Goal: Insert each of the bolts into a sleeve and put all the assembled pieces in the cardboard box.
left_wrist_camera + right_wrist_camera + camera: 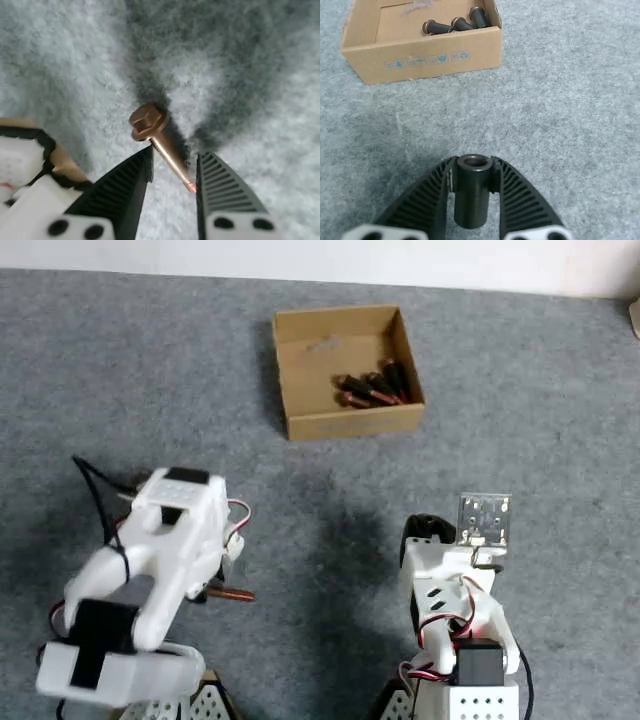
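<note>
Now your left gripper (174, 154) is closing on a copper bolt (160, 137), its shank askew between the jaws, hex head clear of the fingers (125, 185), at the near left of the gray counter (540, 390). Your right gripper (472, 165) grasps a black sleeve (471, 200) upright, at the near right. The cardboard box (350, 423) sits at the far centre, with assembled pieces (375, 388) lying in its right half.

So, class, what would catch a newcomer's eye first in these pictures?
A copper bolt slants between the left jaws, and a black sleeve sits clamped in the right jaws, its open bore towards the camera. Farther off, the cardboard box already holds several assembled pieces.
</note>
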Controlling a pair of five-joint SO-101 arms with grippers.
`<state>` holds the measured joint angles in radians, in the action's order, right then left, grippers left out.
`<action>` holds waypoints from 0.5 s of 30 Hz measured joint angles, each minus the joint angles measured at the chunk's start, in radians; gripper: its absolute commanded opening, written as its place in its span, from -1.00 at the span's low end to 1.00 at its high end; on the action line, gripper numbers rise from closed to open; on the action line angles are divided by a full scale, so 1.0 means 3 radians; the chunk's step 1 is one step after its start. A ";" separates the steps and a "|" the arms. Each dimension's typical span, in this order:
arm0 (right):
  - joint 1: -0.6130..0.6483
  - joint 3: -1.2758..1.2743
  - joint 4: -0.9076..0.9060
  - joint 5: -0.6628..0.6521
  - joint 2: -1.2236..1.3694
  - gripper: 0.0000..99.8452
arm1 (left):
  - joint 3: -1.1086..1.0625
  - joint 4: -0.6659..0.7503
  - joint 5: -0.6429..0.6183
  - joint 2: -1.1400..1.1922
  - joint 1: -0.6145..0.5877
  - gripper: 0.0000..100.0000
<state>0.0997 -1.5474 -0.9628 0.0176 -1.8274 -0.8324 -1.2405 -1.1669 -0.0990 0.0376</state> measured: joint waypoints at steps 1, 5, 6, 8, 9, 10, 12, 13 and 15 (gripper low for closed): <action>0.0000 0.0000 0.0000 0.0000 0.0000 -0.99 | -0.0082 0.0107 0.0000 -0.0005 0.0000 -0.71; 0.0000 0.0000 0.0000 0.0000 0.0000 -0.99 | -0.0297 0.0435 0.0000 -0.0020 0.0000 -0.71; 0.0000 0.0000 0.0000 0.0000 0.0000 -0.99 | -0.0317 0.0460 0.0000 -0.0020 0.0000 -0.71; 0.0000 0.0000 0.0000 0.0000 0.0000 -0.99 | -0.0332 0.0471 0.0000 -0.0020 0.0000 -0.71; 0.0000 0.0000 0.0000 0.0000 0.0000 -0.99 | -0.0338 0.0476 0.0000 -0.0020 0.0000 -0.71; 0.0000 0.0000 0.0000 0.0000 0.0000 -0.99 | -0.0338 0.0476 0.0000 -0.0020 0.0000 -0.71; 0.0000 0.0000 0.0000 0.0000 0.0000 -0.99 | -0.0338 0.0476 0.0000 -0.0020 0.0000 -0.71; 0.0000 0.0000 0.0000 0.0000 0.0000 -0.99 | -0.0338 0.0476 0.0000 -0.0020 0.0000 -0.71; 0.0000 0.0000 0.0000 0.0000 0.0000 -0.99 | -0.0338 0.0476 0.0000 -0.0020 0.0000 -0.71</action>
<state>0.0997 -1.5474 -0.9628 0.0176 -1.8274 -0.9337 -1.0978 -1.1669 -0.1051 0.0376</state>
